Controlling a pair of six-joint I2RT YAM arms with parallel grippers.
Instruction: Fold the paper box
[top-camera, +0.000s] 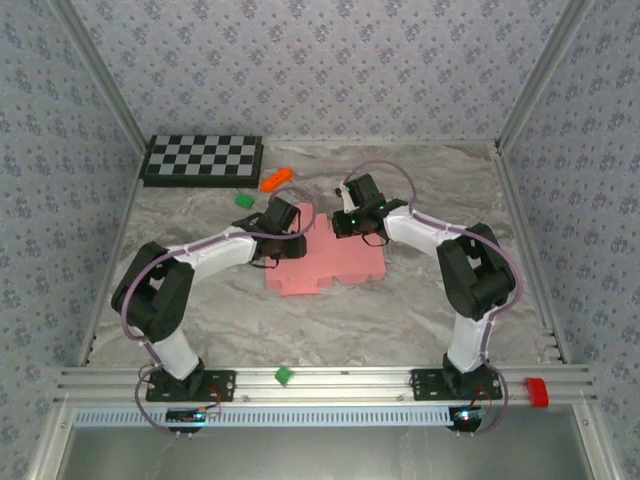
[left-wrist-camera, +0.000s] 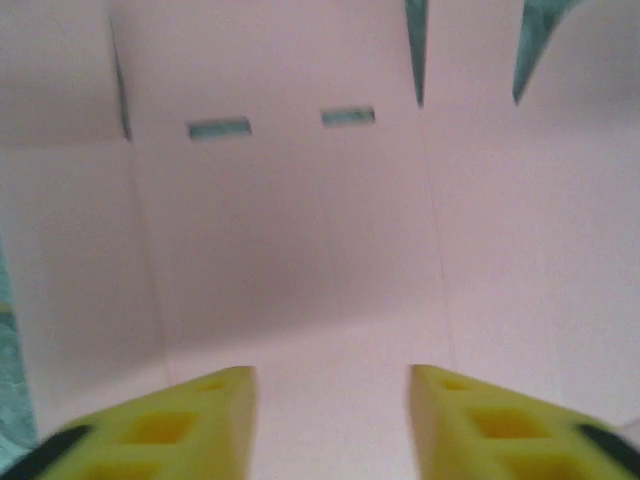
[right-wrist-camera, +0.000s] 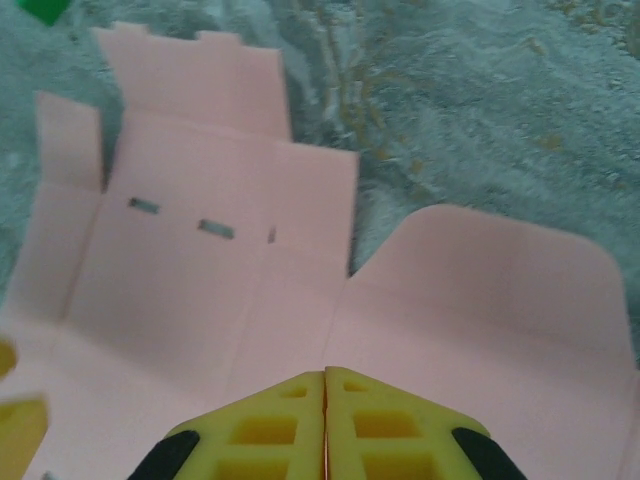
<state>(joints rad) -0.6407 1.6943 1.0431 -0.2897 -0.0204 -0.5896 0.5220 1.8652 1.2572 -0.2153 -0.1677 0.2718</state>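
Observation:
The paper box (top-camera: 325, 265) is a flat pink die-cut sheet lying on the marble table between both arms. In the left wrist view the paper box (left-wrist-camera: 300, 230) spreads under my left gripper (left-wrist-camera: 333, 385), showing creases and two small slots. The yellow jaws stand apart with nothing between them. My left gripper (top-camera: 278, 232) hovers over the sheet's left part. My right gripper (top-camera: 350, 228) is at the sheet's far edge. Its fingers are pressed together in my right gripper (right-wrist-camera: 325, 375), tips low over the paper box (right-wrist-camera: 200, 290) beside a rounded flap.
A checkerboard (top-camera: 203, 158) lies at the back left. An orange block (top-camera: 275, 180) and a green block (top-camera: 243, 200) sit just behind the sheet. Another green block (top-camera: 284, 376) rests on the front rail, and a red piece (top-camera: 537, 392) at its right end.

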